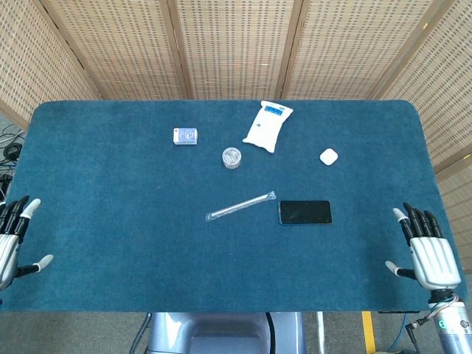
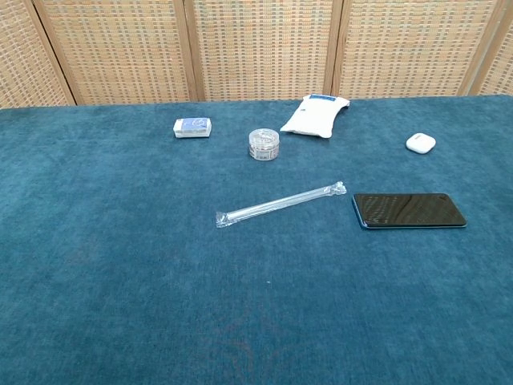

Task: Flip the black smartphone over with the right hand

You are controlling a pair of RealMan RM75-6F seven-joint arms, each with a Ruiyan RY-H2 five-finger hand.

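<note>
Black and glossy, the smartphone point(image 1: 304, 212) lies flat on the tabletop point(image 1: 110, 221), a little right of centre and nearer the front edge than the back. We see its shiny face turned up, a thin slab with rounded corners, its long sides parallel to the front edge. Nothing touches it.

Just beside its left end lies a clear plastic-wrapped straw point(image 1: 240, 206), long, thin and set at a slant. Toward the back edge sit a small round clear jar point(image 1: 231, 157), a soft white pouch with a blue label point(image 1: 268, 125), a small blue-and-white box point(image 1: 185, 136) and a smooth white earbud case point(image 1: 329, 156). The tabletop is covered in deep teal cloth with a short, fuzzy nap.

Our right hand point(image 1: 424, 251) hovers at the front right corner, well apart from the phone, holding nothing, fingers spread and pointing away from us. Our left hand point(image 1: 10, 240) waits at the front left corner, likewise empty with fingers apart.

We judge the flip has not begun. The phone lies low against the cloth, so fingertips may fail to get under its edge and instead push it sliding leftward into the straw. Its slick surface could also slip from a light pinch and drop back face up.
</note>
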